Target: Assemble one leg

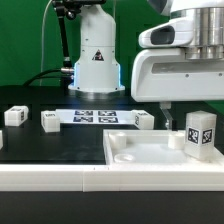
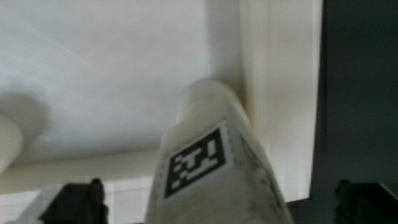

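Observation:
One leg (image 1: 200,134), a small white block with a black-and-white tag, stands upright on the large white panel (image 1: 140,152) near the panel's end at the exterior view's right. My gripper (image 1: 196,108) hangs right above this leg. In the wrist view the leg (image 2: 221,150) rises between my dark fingertips (image 2: 75,202), with a gap on each side. The gripper (image 2: 219,206) is open and touches nothing. The panel (image 2: 107,70) fills most of the background there.
Four more white blocks lie on the black table: three at the exterior view's left (image 1: 14,116) (image 1: 49,119) and one (image 1: 144,120) behind the panel. The marker board (image 1: 95,116) lies in front of the robot's base (image 1: 96,62).

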